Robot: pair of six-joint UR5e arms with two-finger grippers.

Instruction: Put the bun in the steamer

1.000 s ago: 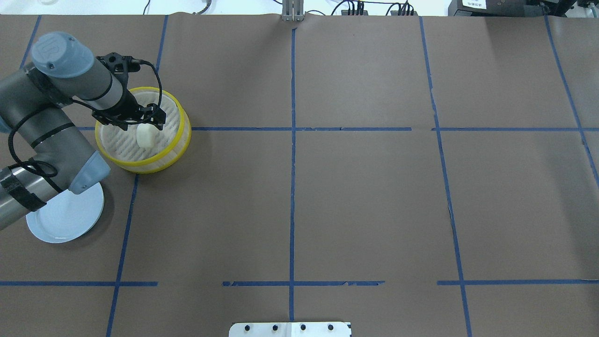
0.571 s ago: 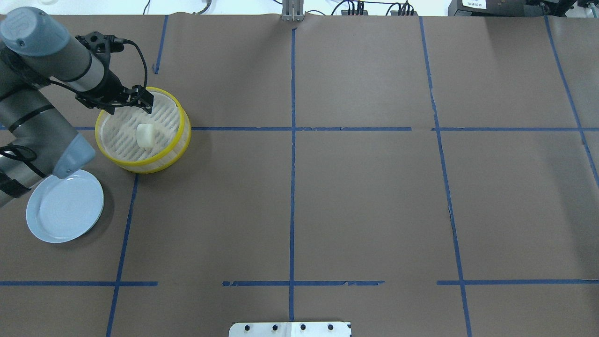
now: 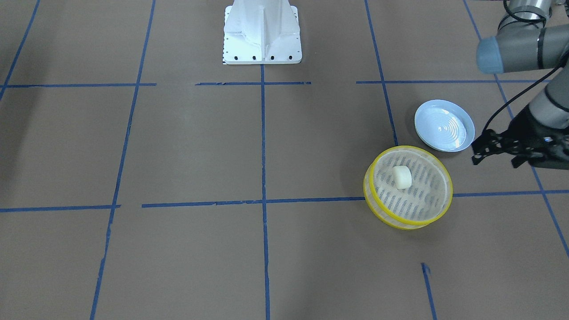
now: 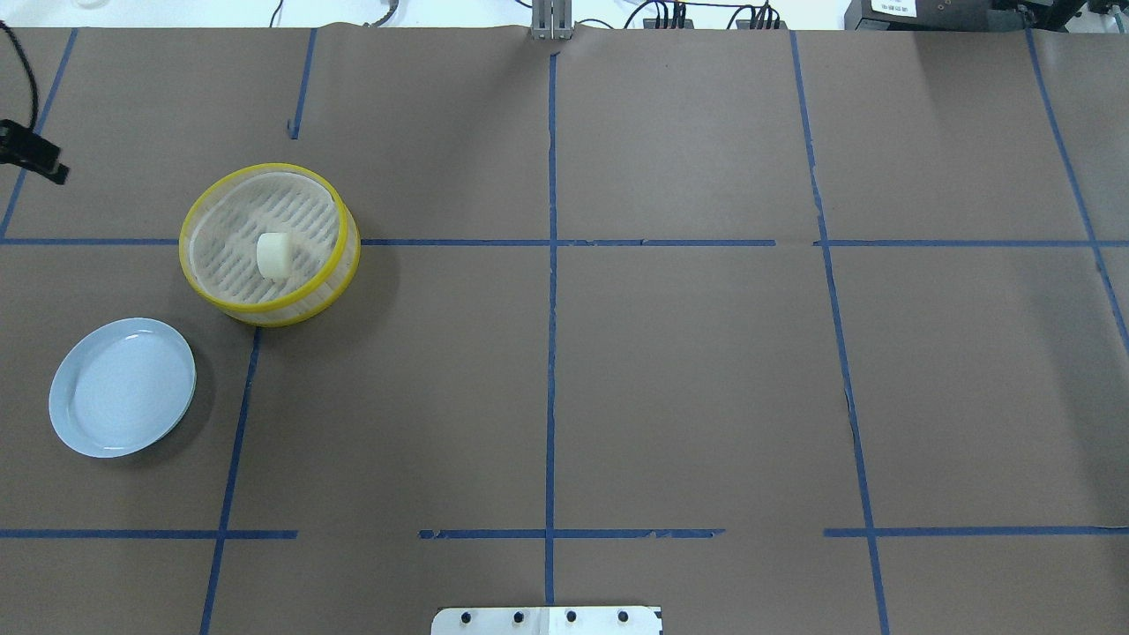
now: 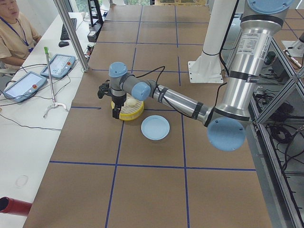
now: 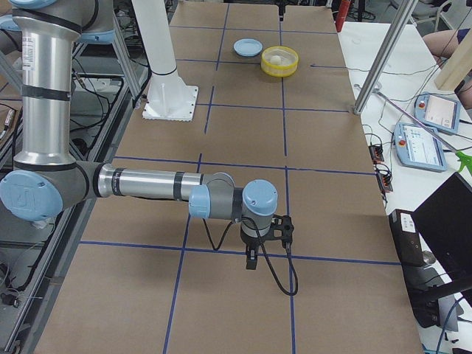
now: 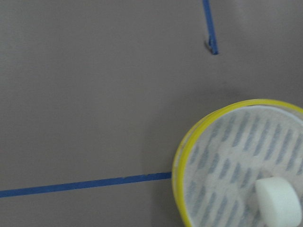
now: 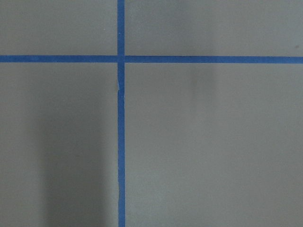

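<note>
The bun (image 4: 274, 255) sits on the slotted floor of the steamer (image 4: 265, 316), near its middle. A pale blue plate (image 4: 123, 388) lies just beside the steamer on the brown table (image 4: 688, 370). The left gripper (image 3: 495, 161) hangs off to one side of both, fingers (image 3: 477, 156) spread, holding nothing. The right gripper (image 6: 252, 259) hovers well apart; its fingers are open.

You've got 1 bun (image 4: 273, 256), inside 1 steamer (image 4: 344, 266), far left of the table. 1 pale blue plate (image 4: 123, 388), near left, apart from the steamer. 2 arms w/ 1 gripper each: left gripper (image 3: 494, 159) and right gripper (image 6: 252, 259). 1 white base mount (image 3: 262, 31) at the near edge, center. Off the far side: 2 tablet pendants (image 5: 59, 65), 1 seated person (image 5: 14, 35).
</note>
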